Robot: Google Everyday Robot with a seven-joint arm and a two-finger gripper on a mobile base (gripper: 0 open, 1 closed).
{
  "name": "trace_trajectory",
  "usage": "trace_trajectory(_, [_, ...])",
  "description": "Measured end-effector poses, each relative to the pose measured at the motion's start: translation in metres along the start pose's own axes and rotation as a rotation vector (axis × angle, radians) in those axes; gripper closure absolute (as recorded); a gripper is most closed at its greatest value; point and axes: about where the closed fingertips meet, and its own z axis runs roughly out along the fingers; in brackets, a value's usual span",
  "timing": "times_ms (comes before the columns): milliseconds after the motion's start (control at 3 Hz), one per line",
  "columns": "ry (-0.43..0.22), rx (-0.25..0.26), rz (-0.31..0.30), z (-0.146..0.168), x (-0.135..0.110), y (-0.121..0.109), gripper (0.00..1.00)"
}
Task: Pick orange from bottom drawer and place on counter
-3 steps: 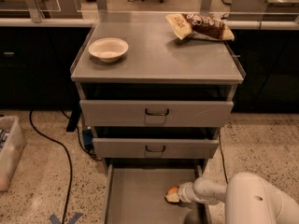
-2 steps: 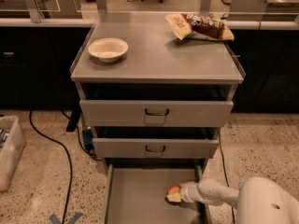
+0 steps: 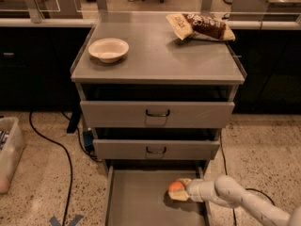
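The orange (image 3: 176, 187) is a small round fruit at the right side of the open bottom drawer (image 3: 136, 201), well above its flat grey floor. My gripper (image 3: 178, 190) reaches in from the lower right on a white arm, and its pale fingers (image 3: 180, 196) close around the orange. The counter (image 3: 155, 53) is the grey metal cabinet top above the three drawers.
A white bowl (image 3: 108, 49) sits on the counter's left and a chip bag (image 3: 200, 27) at its back right. The two upper drawers (image 3: 157, 114) stand slightly out above the bottom one. A black cable (image 3: 61, 149) and a plastic bin (image 3: 8, 152) lie on the floor at left.
My arm has drawn back toward the lower right corner, showing less of its bulk. The gripper and orange have risen from their spot in the drawer.
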Motion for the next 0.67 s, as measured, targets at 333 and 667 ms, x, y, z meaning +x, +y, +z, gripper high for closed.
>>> trace_trajectory(333, [-0.114,-0.054,-0.064,-0.0473,-0.0454,0.0253,1.00])
trace_trajectory(667, [-0.114,-0.054,-0.064,-0.0473,-0.0455,0.0253,1.00])
